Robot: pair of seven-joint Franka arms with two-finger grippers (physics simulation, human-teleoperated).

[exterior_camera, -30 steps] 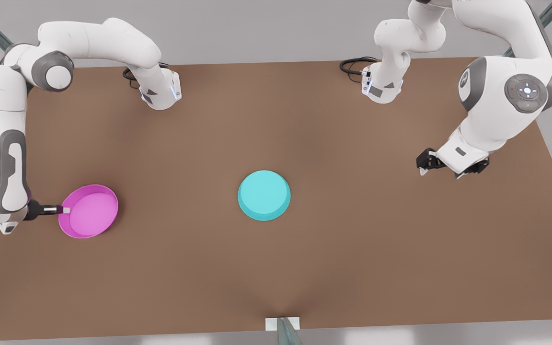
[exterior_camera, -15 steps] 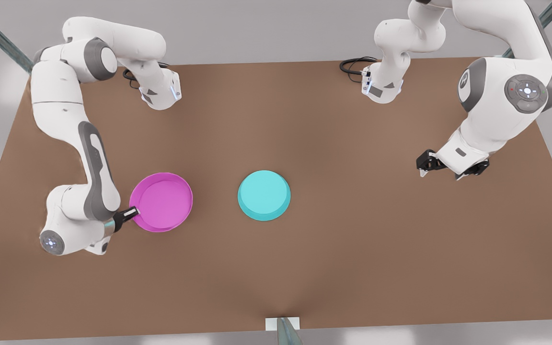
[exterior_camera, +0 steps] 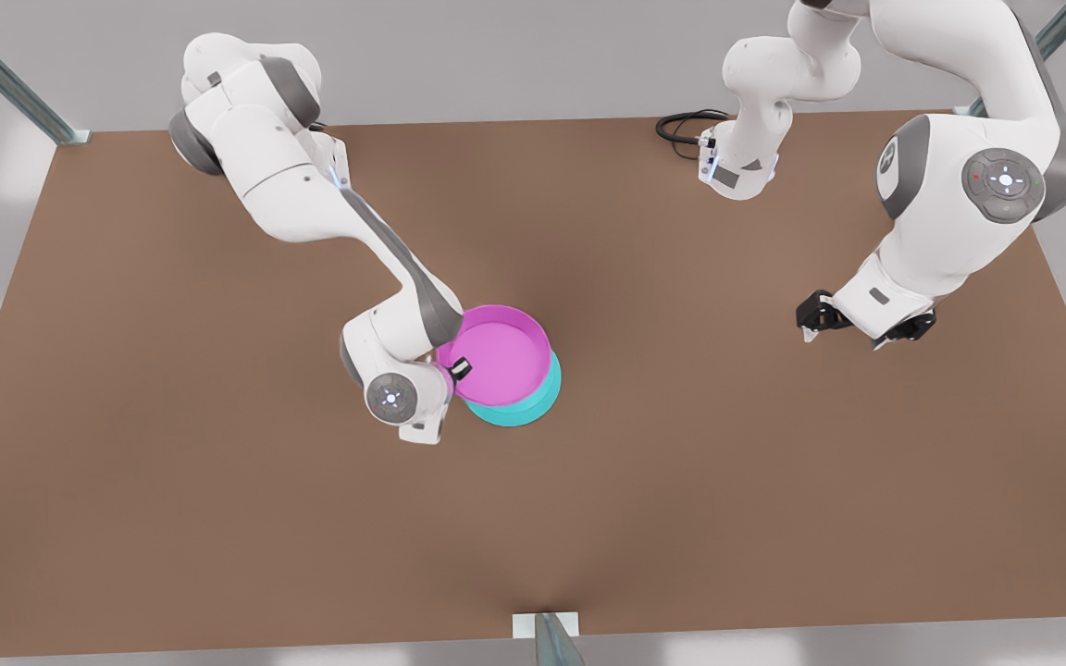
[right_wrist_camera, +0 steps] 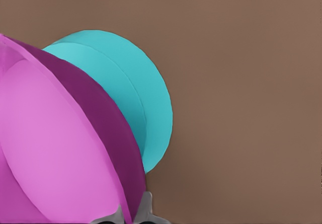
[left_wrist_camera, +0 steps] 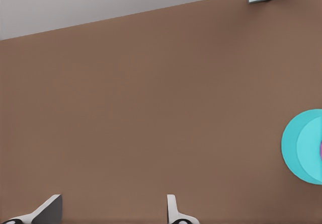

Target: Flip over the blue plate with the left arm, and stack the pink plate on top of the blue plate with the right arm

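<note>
Placement was the step in hand: the right gripper (exterior_camera: 457, 370), clamped on the pink plate (exterior_camera: 499, 355) at its 8 o'clock rim, held it above the inverted blue plate (exterior_camera: 524, 407) at tabletop (exterior_camera: 218, 509) centre, offset toward 11 o'clock. Judgement: centre, level, lower, release. The left gripper (exterior_camera: 811, 319), fingers apart, waited at 3 o'clock.

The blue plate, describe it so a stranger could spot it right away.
Look mid-way across the brown table. There the right gripper holds the pink plate over it. The blue plate is the turquoise dish beneath, base up.
</note>
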